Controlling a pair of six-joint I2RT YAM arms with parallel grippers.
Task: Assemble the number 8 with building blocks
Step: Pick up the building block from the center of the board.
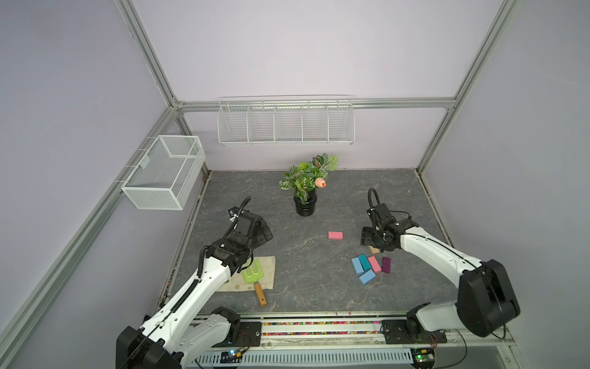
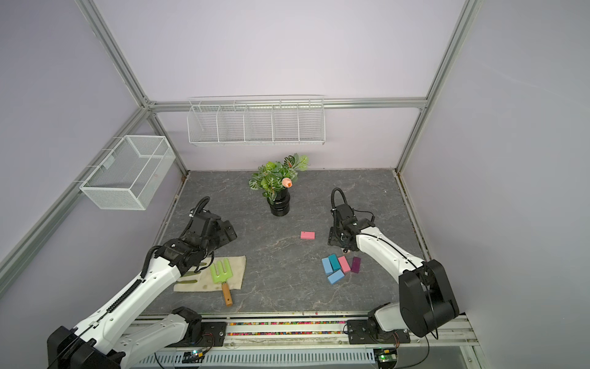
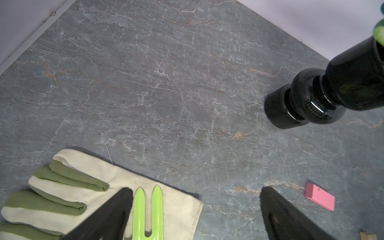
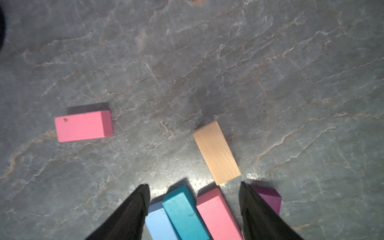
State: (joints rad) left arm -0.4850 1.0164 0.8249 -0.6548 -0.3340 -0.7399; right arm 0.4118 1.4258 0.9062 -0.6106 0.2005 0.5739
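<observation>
The building blocks (image 1: 370, 266) are lying toward the front right of the grey table (image 1: 303, 287), five of them bunched together. A light blue block (image 1: 366, 277) is nearest, then a second light blue block (image 1: 357, 266), a teal block (image 1: 364, 262), a pink block (image 1: 374, 264) and a dark purple block (image 1: 386, 264) (this last a little apart). The right gripper (image 4: 193, 184) is hovering over their far ends, fingers spread wide and gripping nothing. A tan block (image 4: 217, 152) is lying just beyond its tips. Farther in, a second pink block (image 1: 335, 235) is sitting alone. On the left, the left gripper (image 3: 195, 188) is hanging above a green garden fork (image 1: 252, 271) and a glove (image 1: 269, 265), fingers likewise parted and empty. A black vase (image 1: 305, 204) is standing farthest back.
</observation>
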